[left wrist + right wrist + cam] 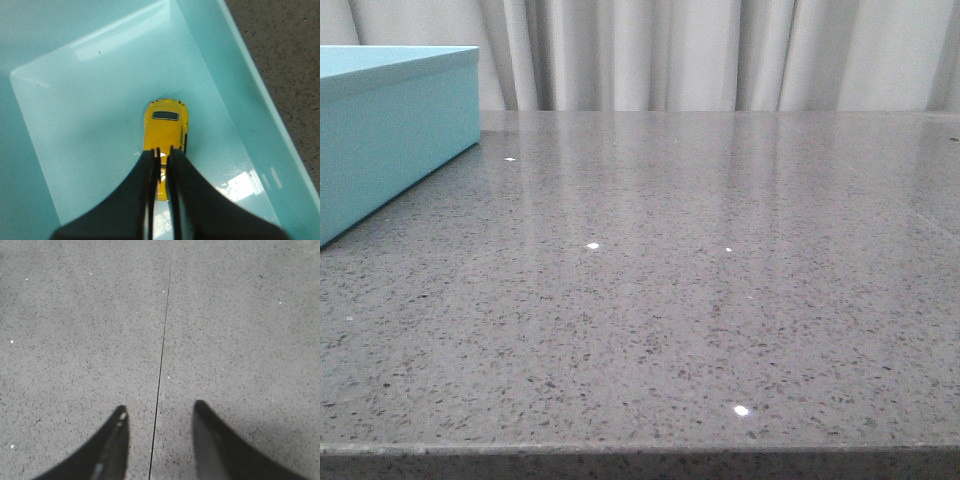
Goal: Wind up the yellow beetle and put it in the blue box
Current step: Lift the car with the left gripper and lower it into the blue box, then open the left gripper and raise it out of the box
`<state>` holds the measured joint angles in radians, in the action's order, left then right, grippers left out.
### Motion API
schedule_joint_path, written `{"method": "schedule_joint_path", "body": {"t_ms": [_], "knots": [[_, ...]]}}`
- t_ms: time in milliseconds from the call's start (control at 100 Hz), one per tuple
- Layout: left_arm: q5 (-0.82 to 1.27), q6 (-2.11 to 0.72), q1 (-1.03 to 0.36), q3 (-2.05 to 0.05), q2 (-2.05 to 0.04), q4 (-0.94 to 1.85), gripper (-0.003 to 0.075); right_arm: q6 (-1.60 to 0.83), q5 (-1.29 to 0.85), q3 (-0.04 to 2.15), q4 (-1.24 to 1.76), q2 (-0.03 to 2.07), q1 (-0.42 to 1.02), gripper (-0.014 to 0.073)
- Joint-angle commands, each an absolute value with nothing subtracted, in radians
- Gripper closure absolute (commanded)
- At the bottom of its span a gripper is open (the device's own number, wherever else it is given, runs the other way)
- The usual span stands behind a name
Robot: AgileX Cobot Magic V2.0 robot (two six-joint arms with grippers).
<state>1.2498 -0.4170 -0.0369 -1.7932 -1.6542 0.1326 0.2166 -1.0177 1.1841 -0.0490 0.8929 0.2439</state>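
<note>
The yellow beetle [166,131] lies on the floor inside the blue box [75,100] and shows only in the left wrist view. My left gripper [163,151] hangs over the car's near end with the jaws drawn together to a thin slit, far narrower than the car. The car shows through the slit and beyond the fingertips, and no grip on it shows. In the front view only the box's outer wall [390,140] shows, at the far left. My right gripper [159,410] is open and empty over bare table. Neither gripper shows in the front view.
The grey speckled table [670,280] runs to a front edge at the bottom of the front view. White curtains [720,50] hang behind it. A thin dark seam [162,340] in the table runs between my right fingers. The box wall [240,75] stands near the car.
</note>
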Motion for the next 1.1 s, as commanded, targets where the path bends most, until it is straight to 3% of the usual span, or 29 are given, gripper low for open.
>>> {"method": "schedule_joint_path", "body": {"t_ms": [0,130,300,800,1090], "knots": [[1.269,-0.405,-0.039,-1.817,-1.561,0.17,0.0739,0.206,-0.939,1.165,-0.06,0.828,0.245,0.0441],[1.269,-0.405,-0.039,-1.78,-1.485,0.208,0.0739,0.206,-0.908,1.092,-0.078,0.737,0.245,0.0566],[1.253,-0.405,-0.039,-1.681,-1.383,0.238,0.0739,0.206,-0.859,0.997,-0.101,0.624,0.245,0.0644],[0.897,-0.403,-0.039,-1.048,-0.896,0.34,0.0739,0.206,-0.697,0.718,-0.101,0.338,0.245,0.0654],[0.77,-0.403,-0.039,-0.707,-0.564,0.36,0.0739,0.206,-0.579,0.598,-0.101,0.289,0.245,0.0654]]}}
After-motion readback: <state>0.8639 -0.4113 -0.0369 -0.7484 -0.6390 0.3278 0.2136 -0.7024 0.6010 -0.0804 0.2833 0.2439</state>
